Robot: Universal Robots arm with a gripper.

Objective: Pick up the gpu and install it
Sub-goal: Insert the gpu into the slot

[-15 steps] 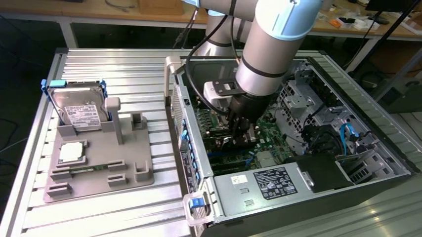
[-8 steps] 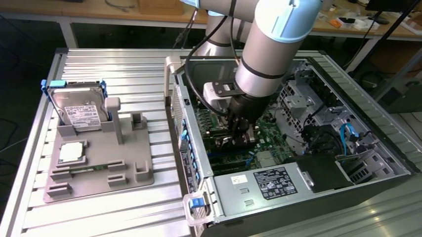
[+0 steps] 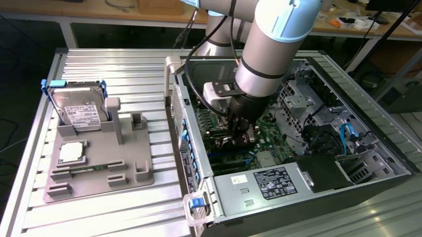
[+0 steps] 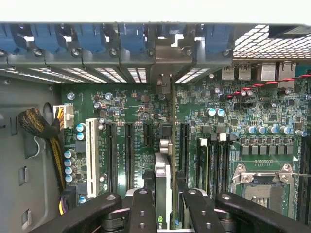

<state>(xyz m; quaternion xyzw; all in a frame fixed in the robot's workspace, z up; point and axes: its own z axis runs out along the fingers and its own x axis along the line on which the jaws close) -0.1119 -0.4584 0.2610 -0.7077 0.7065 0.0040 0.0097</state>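
The gpu (image 4: 164, 167) is seen edge-on in the wrist view, a thin card with a silvery edge standing upright over the green motherboard (image 4: 233, 121). It sits in line with the black expansion slots (image 4: 129, 155), and its far end reaches the metal bracket openings at the case's rear wall (image 4: 163, 63). My gripper (image 4: 167, 196) is shut on the card, one black finger (image 4: 142, 206) on each side of it. In the exterior view the gripper (image 3: 240, 132) is low inside the open computer case (image 3: 369, 123), just above the board.
A grey fixture (image 3: 99, 170) at the exterior view's left holds the silver hard drive (image 3: 79, 112) with blue handles and a small square CPU chip (image 3: 71, 152). Inside the case are the power supply (image 3: 264, 183), the drive cage (image 3: 300, 101), the CPU socket (image 4: 265, 179) and a braided cable bundle (image 4: 41, 128).
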